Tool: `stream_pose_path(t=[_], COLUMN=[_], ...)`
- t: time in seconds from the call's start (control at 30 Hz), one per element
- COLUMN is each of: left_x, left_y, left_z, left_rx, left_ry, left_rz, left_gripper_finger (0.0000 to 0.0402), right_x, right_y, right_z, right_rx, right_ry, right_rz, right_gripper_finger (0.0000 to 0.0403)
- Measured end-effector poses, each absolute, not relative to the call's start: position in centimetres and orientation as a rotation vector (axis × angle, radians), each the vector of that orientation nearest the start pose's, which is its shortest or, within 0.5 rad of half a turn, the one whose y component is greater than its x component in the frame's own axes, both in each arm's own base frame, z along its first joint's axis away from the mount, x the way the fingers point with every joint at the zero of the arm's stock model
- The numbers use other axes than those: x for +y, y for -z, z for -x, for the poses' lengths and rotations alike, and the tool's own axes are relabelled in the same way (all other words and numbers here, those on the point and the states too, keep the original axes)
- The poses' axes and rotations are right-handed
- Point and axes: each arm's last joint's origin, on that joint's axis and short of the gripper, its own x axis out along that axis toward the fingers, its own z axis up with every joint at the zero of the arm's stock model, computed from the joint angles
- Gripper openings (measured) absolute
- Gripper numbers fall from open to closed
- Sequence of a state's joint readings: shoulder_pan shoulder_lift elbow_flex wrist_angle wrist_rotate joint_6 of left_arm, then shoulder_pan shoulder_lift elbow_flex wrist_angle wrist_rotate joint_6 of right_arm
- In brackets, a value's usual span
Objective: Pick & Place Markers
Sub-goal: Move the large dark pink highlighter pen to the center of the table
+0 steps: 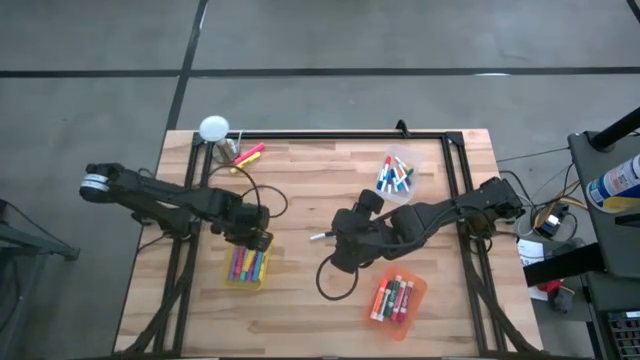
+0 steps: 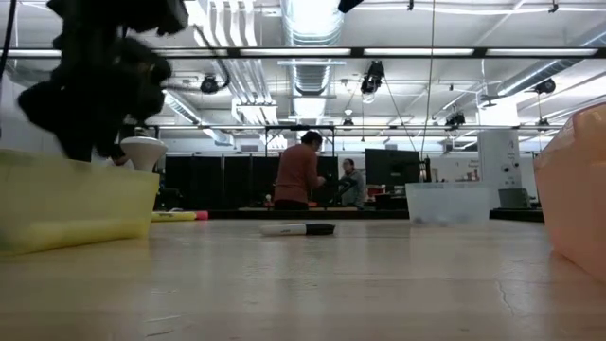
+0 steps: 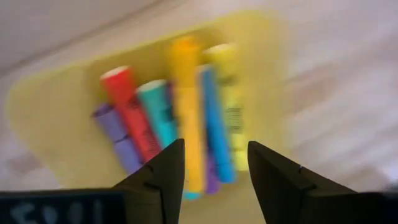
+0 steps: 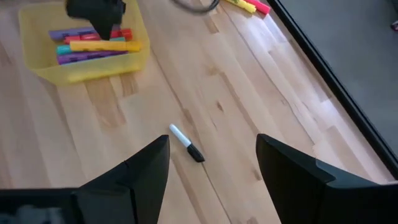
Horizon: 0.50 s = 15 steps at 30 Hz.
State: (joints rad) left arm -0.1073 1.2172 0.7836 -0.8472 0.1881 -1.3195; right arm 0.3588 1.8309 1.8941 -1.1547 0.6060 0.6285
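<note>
Hovering w/ fingers apart & empty over the yellow bin (image 1: 246, 270) of markers (image 3: 186, 112), left gripper (image 3: 211, 168) looks post-drop, while right gripper (image 4: 211, 165), partly open, nothing held, lines up on the white marker (image 4: 186, 143) lying loose mid-table.

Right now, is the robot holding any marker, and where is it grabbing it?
No, nothing is held. The left end effector hangs open over the markers in the yellow bin. The right end effector is open above a white marker lying on the table.

arms: two, dark, jointed | left arm (image 1: 150, 195): pale grey band at outer end | right arm (image 1: 440, 215): black cable looping beside it | fingers (image 4: 140, 177): dark, wedge-shaped, smooth-faced
</note>
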Motion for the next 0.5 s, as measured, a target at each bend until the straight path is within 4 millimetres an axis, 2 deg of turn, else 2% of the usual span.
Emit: stream_pose_path(t=[0.1, 0.27, 0.4, 0.5], left_x=[-2.1, 0.5, 3.4, 6.0], left_y=[-23.4, -25.9, -26.6, -26.3], left_z=[-20.7, -20.6, -20.5, -20.1], left_rx=[1.167, 1.095, 1.082, 1.089], left_ry=[-0.555, -0.612, -0.619, -0.637], left_rz=[1.111, 0.968, 0.845, 0.781], left_gripper_finger=[0.0167, 0.0167, 0.0167, 0.0167], right_x=[11.4, 10.4, 9.0, 8.0], right_y=[-35.1, -35.2, -35.5, -35.7], right_z=[-35.3, -35.5, -35.6, -35.7], right_rx=[0.849, 0.84, 0.845, 0.844], right_ry=[0.508, 0.546, 0.574, 0.6], right_rz=[-0.06, 0.029, 0.056, 0.044], right_gripper_finger=[0.0231, 0.0232, 0.0231, 0.0232])
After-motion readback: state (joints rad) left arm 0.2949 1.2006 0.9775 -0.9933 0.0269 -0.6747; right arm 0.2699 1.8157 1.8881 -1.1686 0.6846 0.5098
